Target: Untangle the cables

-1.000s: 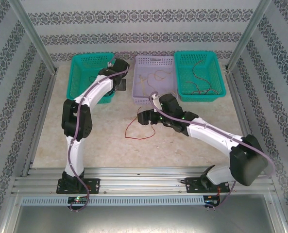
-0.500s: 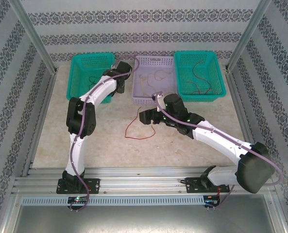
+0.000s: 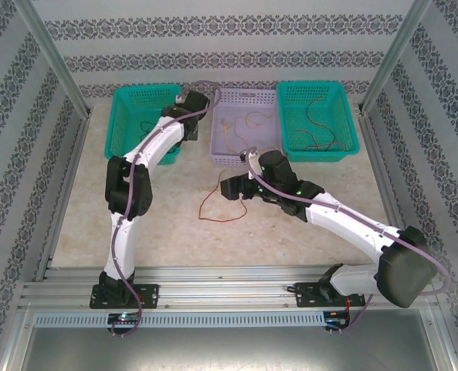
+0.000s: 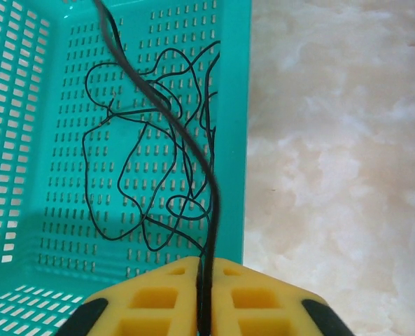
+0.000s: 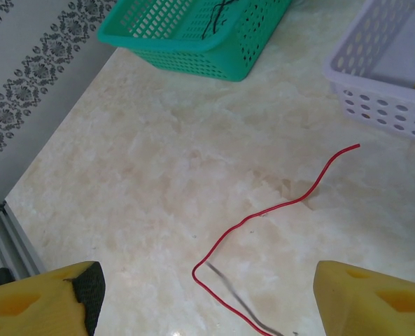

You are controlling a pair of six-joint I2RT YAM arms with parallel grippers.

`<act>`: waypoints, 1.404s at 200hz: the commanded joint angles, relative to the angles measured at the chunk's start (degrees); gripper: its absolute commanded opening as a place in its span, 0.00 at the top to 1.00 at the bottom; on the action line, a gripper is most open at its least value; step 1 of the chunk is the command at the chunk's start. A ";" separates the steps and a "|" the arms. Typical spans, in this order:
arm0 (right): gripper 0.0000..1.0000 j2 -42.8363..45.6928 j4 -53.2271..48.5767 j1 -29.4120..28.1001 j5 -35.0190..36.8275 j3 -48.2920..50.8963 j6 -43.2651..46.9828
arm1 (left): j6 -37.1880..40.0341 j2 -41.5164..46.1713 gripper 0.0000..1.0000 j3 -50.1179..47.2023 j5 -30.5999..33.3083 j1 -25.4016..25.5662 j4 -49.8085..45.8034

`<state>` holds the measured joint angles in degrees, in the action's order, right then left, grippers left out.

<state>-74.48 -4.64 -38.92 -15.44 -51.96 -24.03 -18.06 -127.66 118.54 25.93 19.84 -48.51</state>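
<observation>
My left gripper [image 4: 204, 297] pinches a black cable [image 4: 193, 150] above the teal basket [image 4: 25, 175]. My right gripper [image 5: 207, 301] hangs spread over the red cable [image 5: 277, 205] on the table [image 5: 158, 161]. Both cables look light, limp and slippery, so they are best pinched near an end.

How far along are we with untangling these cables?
Done, seemingly: what lies in the lavender basket and right teal basket. In hand: the left gripper is shut on a black cable over the left teal basket; the right gripper hangs open above the red one. Left, seemingly: the black cable in hand and the red one on the table.
</observation>
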 commanded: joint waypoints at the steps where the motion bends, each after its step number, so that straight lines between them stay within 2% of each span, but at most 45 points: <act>1: 0.22 1.46 -0.55 -0.55 0.59 -0.51 0.88 | -0.70 2.16 0.95 1.37 0.17 -1.36 -2.54; 8: 0.22 1.40 -0.63 -0.65 0.59 -0.54 0.85 | -0.92 2.62 1.00 1.09 -0.14 -1.63 -2.27; 34: 0.22 1.02 -0.85 -1.07 0.46 -1.10 0.80 | -2.94 6.05 1.00 -2.93 -1.12 -4.50 -0.92; 61: 0.22 0.12 -1.12 -2.14 0.16 -1.70 1.02 | -5.99 11.71 1.00 -12.37 -8.14 -11.14 4.63; 74: 0.22 -0.99 -1.01 -2.73 0.06 -2.00 1.01 | -6.53 11.80 0.91 -13.99 -11.81 -13.65 5.38; 95: 0.22 -3.00 -0.67 -3.70 0.06 -2.61 0.59 | -6.38 10.86 0.91 -15.25 -14.38 -15.38 5.63; 107: 0.22 -3.68 -0.38 -4.25 0.15 -2.87 0.38 | -6.54 10.77 0.83 -16.28 -15.27 -15.90 6.67; 126: 0.22 -4.48 -0.20 -5.09 0.40 -3.14 0.22 | -5.99 9.40 0.76 -15.01 -17.14 -16.48 6.57; 133: 0.22 -4.98 -0.33 -5.42 0.37 -3.26 0.13 | -5.72 8.86 0.71 -13.82 -17.38 -16.56 5.71; 140: 0.22 -5.41 -0.54 -5.70 0.24 -3.40 0.21 | -5.41 9.00 0.57 -13.28 -17.72 -16.58 5.37; 148: 0.22 -6.01 -1.01 -5.97 0.36 -3.71 0.17 | -5.45 9.72 0.47 -13.12 -18.65 -16.58 5.45; 160: 0.22 -6.76 -1.38 -6.25 0.63 -3.73 0.18 | -5.56 12.05 0.35 -14.22 -19.85 -16.55 6.83; 179: 0.22 -7.38 -1.42 -6.33 1.61 -3.58 -0.23 | -6.32 16.99 0.09 -16.12 -23.12 -16.50 9.23; 188: 0.22 -7.61 -1.43 -6.26 2.03 -3.55 -0.29 | -6.62 19.37 0.01 -17.03 -24.16 -16.42 10.42; 214: 0.21 -8.73 -1.79 -6.27 2.11 -4.52 -0.84 | -6.51 22.70 0.00 -17.16 -26.86 -16.32 10.93; 252: 0.22 -9.13 -1.71 -6.35 2.04 -4.60 -1.55 | -5.78 19.17 0.00 -10.41 -27.07 -16.41 4.88; 281: 0.21 -9.99 -2.52 -6.35 2.34 -4.78 -1.49 | -7.94 26.34 0.00 -15.15 -27.56 -16.32 8.30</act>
<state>-83.20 -6.11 -44.53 -14.28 -55.02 -24.77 -24.51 -106.13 106.32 -0.12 3.05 -40.01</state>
